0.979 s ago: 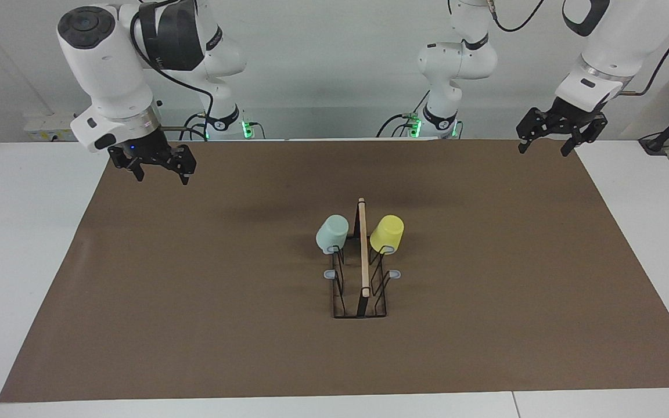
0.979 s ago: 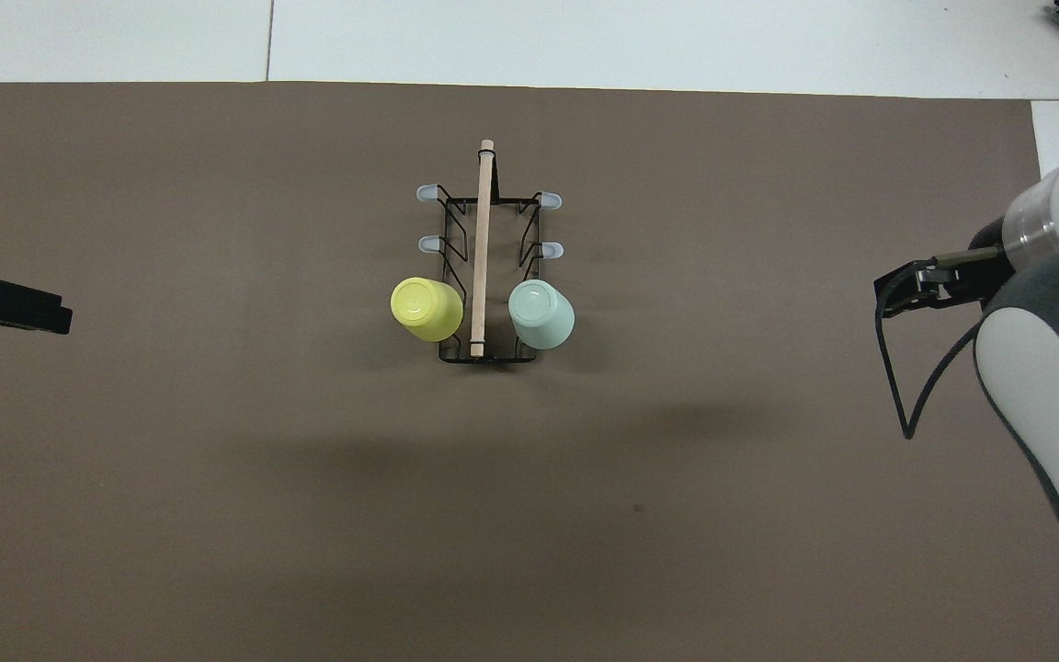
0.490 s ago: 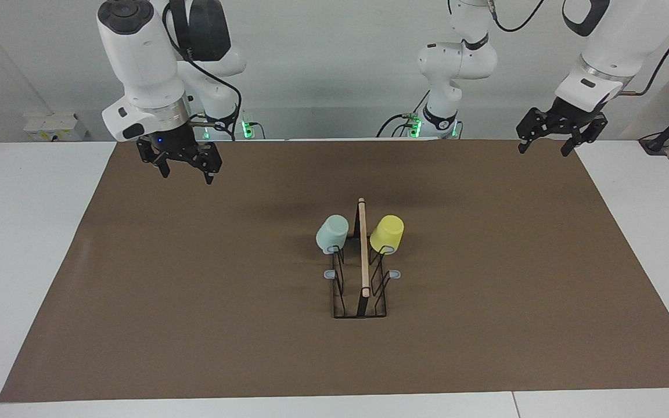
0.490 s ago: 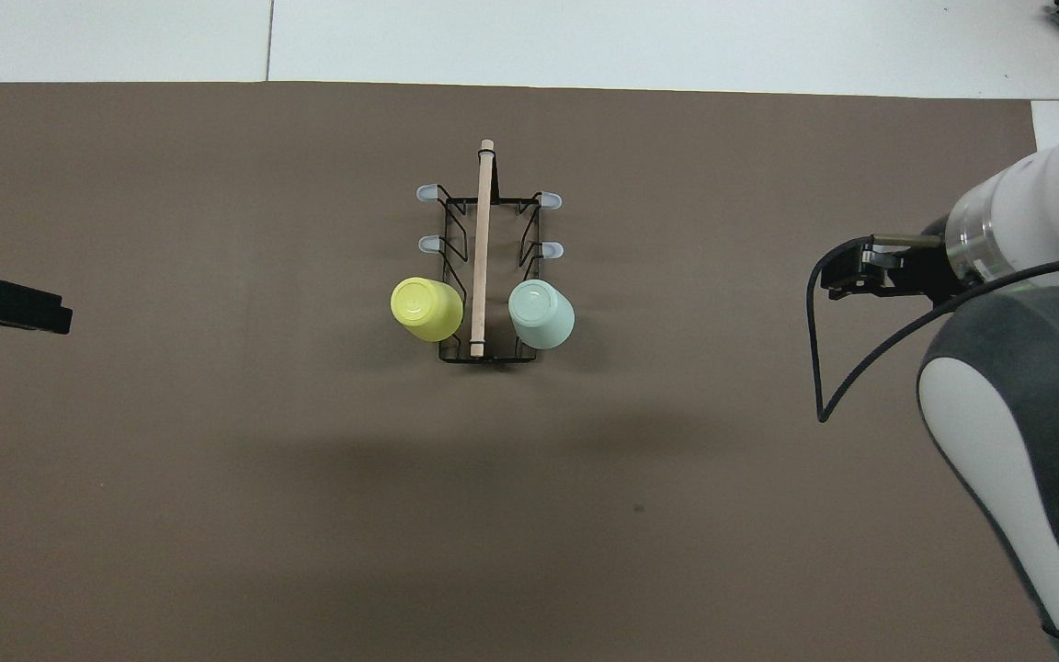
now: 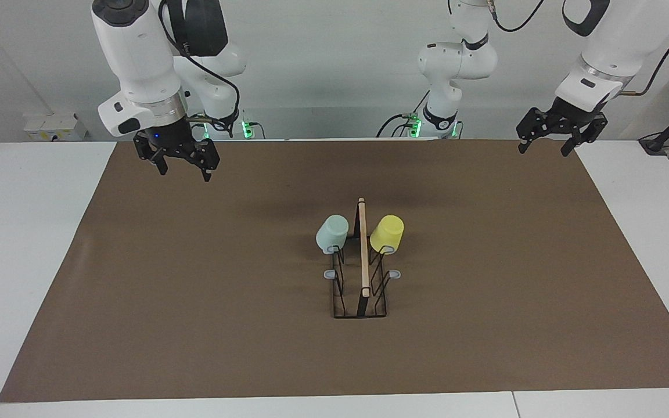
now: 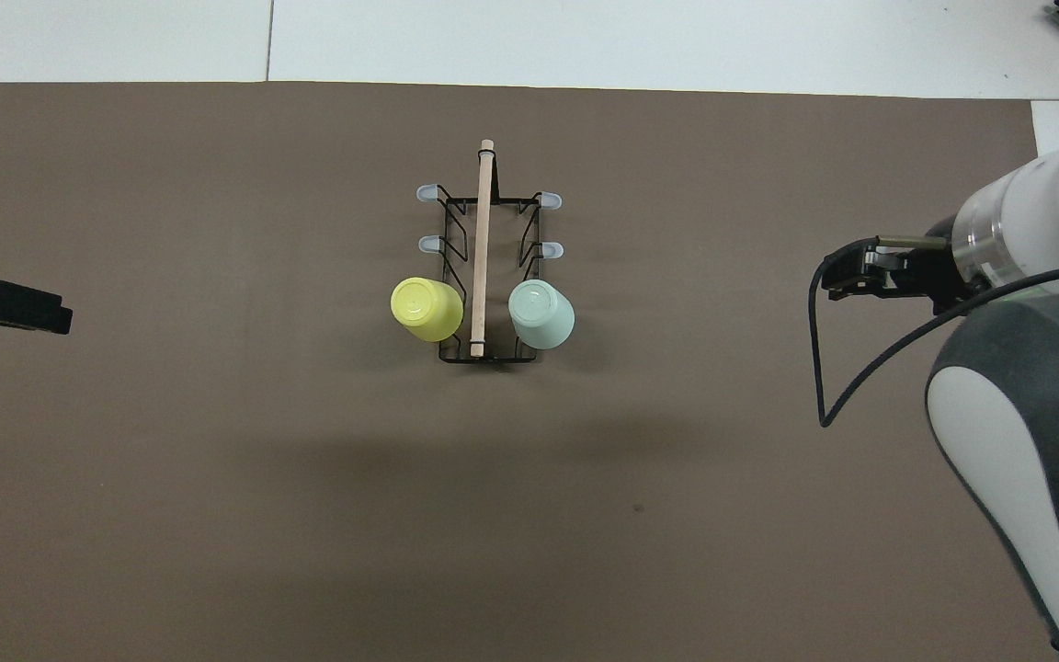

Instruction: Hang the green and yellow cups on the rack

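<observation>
The rack, black wire with a wooden bar on top, stands mid-table. The pale green cup hangs mouth down on a prong at the rack's end nearer the robots, on the side toward the right arm. The yellow cup hangs the same way on the matching prong toward the left arm. My right gripper hovers open and empty over the mat near its base. My left gripper waits open and empty over the mat's corner.
A brown mat covers most of the white table. Grey-tipped prongs farther along the rack carry nothing. The right arm's white body fills one side of the overhead view.
My right arm has swung in from its end of the table toward the middle and risen a little, gripper still open. The left arm, rack and cups have not moved.
</observation>
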Robot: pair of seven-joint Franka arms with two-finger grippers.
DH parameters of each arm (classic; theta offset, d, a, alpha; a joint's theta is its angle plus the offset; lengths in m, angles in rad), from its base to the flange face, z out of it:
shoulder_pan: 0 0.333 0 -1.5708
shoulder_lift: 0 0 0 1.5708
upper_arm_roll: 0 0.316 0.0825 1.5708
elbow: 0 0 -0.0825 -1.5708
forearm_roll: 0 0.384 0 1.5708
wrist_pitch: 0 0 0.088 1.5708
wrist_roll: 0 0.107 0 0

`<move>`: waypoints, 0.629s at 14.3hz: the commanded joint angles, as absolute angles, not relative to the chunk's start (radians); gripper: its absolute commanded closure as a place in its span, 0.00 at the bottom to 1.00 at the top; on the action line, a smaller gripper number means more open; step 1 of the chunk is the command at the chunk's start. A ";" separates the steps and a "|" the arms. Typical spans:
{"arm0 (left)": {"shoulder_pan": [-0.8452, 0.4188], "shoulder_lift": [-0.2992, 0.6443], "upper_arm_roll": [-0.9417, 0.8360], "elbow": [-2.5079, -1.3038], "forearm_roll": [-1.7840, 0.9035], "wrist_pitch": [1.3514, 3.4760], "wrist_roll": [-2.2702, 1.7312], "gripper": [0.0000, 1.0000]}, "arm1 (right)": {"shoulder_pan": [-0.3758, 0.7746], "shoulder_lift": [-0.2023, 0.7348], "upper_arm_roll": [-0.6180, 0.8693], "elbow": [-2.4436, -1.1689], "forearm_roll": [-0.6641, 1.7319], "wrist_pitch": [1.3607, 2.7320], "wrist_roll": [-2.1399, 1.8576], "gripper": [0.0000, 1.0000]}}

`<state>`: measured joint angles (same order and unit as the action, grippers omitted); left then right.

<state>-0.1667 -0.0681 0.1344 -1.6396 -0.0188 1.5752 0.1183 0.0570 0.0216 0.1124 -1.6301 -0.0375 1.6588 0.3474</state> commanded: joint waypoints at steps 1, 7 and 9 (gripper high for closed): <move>-0.186 -0.081 0.146 -1.654 -0.002 1.569 0.103 0.00 | 0.037 0.000 0.124 -1.637 0.035 1.660 0.359 0.00; -0.184 -0.081 0.146 -1.654 -0.002 1.569 0.103 0.00 | 0.031 0.000 0.123 -1.638 0.064 1.647 0.270 0.00; -0.184 -0.081 0.146 -1.654 -0.002 1.569 0.104 0.00 | 0.031 0.000 0.124 -1.638 0.063 1.649 0.265 0.00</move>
